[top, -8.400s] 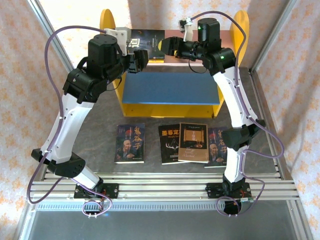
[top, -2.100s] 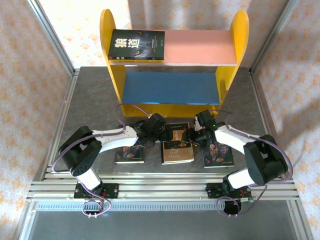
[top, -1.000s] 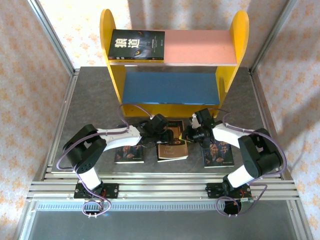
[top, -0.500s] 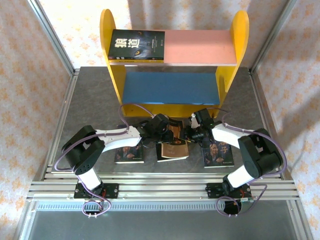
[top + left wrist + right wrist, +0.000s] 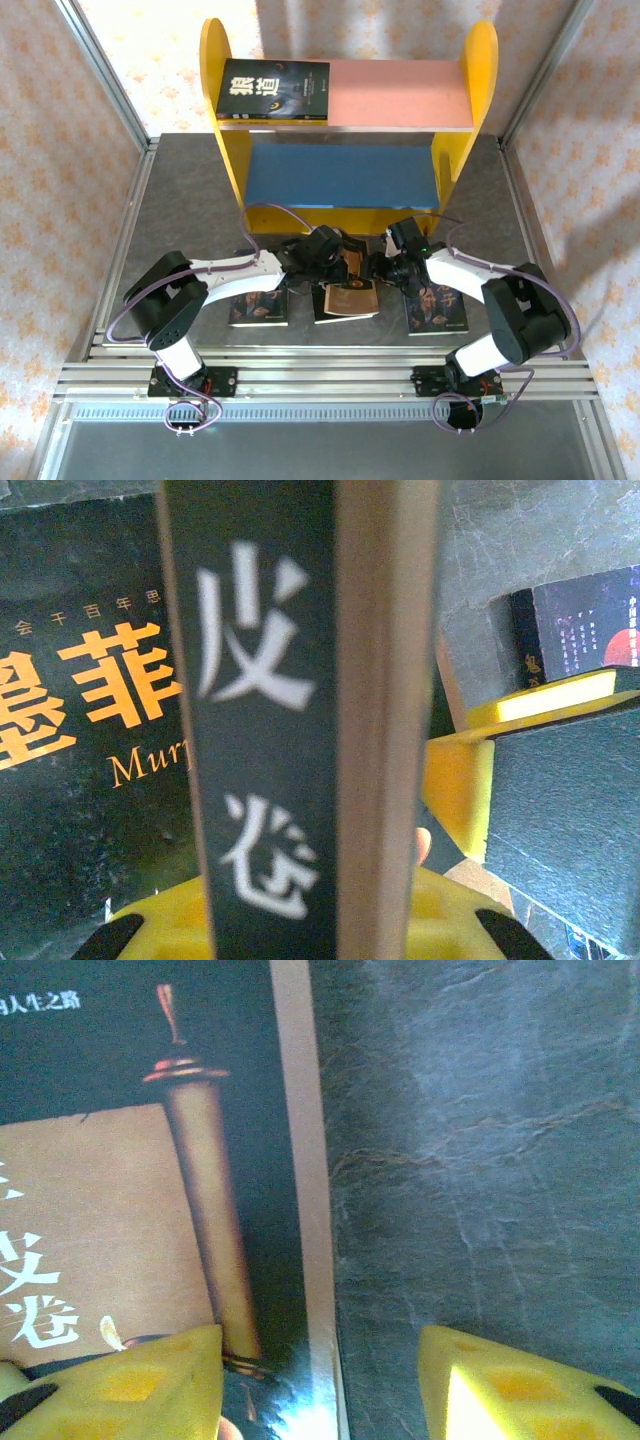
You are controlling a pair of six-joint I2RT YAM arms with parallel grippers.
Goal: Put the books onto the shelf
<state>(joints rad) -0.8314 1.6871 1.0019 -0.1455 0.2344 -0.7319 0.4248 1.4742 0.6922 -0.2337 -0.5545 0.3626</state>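
Tan-brown scroll-cover book [image 5: 120, 1210], dark white-lettered spine, left hand [image 5: 305, 920] clamped on it, right hand [image 5: 320, 1380] parted

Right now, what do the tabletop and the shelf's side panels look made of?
Tabletop: dark grey, veined like slate, matte; possibly a printed sheet. Shelf side panels: smooth flat yellow, uniform colour; likely painted board or plastic, cannot tell which.

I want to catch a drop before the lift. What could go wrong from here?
The left gripper is shut on just one edge of the tan-brown book, so the tilted book may swing or slip. The right gripper is open with one finger over the cover and could snag it. The black book underneath might be dragged along.
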